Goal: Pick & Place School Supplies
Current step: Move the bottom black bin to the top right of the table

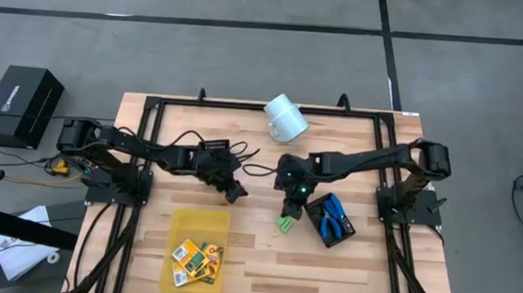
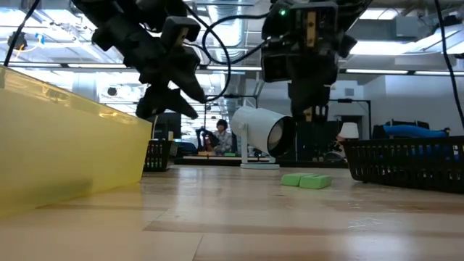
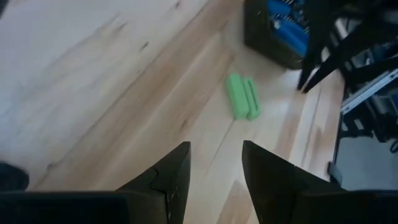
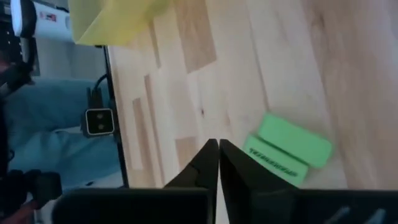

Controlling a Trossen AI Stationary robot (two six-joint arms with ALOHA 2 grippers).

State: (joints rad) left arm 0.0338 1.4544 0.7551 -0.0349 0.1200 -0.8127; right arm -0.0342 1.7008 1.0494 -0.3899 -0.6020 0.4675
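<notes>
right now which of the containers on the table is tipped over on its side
The white cup at the table's far edge: it lies on its side, mouth facing sideways. The yellow tray and the black mesh tray both sit flat, openings up.

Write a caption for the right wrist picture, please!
Right gripper shut and empty above the wooden table, beside two light-green pieces.

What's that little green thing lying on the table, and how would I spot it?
Start at the black mesh tray holding the blue-handled tools, on the table's right side. Just left of it, on bare wood below the right hand, lie two light-green oblong pieces side by side, the only green things there.
</notes>
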